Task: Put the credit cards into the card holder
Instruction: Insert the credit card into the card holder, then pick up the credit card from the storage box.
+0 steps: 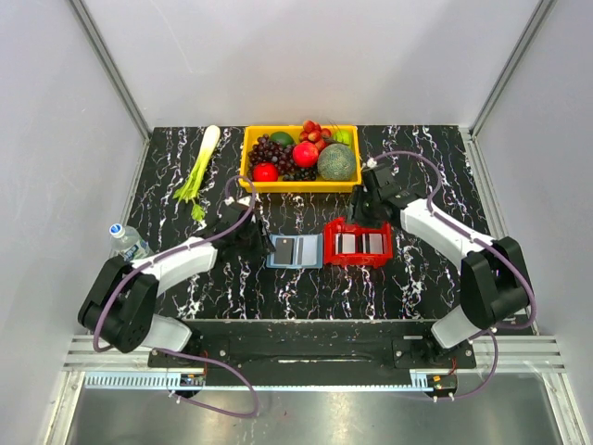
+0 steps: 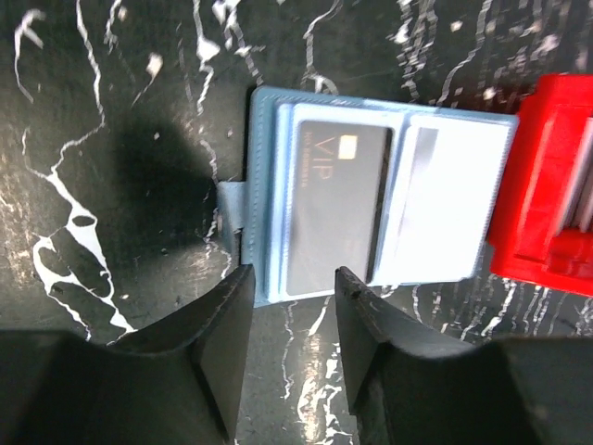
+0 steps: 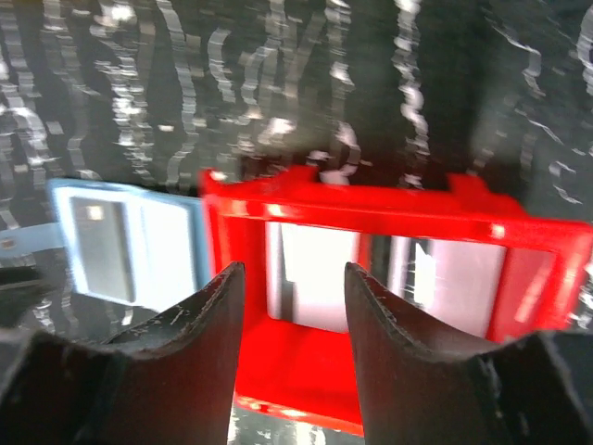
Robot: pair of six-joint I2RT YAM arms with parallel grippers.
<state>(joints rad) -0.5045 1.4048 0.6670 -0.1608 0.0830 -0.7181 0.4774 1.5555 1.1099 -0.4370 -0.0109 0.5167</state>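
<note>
Plainly, the card holder [image 1: 315,252] lies open and flat on the black marbled table [image 1: 417,269], a pale blue folder with clear pockets and a small tab at its left edge. One dark card [image 2: 334,209] with a gold chip and faint "VIP" lettering sits in its left pocket. The right pocket looks white and glary, and whether a card lies in it cannot be told. Just right of the holder, nearly touching it, stands the red tray [image 1: 357,260], and the other credit cards [image 1: 345,244], white and grey, lie broad side up in its two compartments. The left gripper [image 2: 295,283] is just beside the holder's left side with its jaws parted and nothing between them. In its wrist view the holder's near left corner shows in the gap between the fingertips, though whether they touch it cannot be told. The right gripper [image 3: 295,278] hangs over the far side of the tray, also spread and empty. Through its gap the wrist view shows a white card in the tray's left compartment, with the blue holder off to the left of its fingers.
</note>
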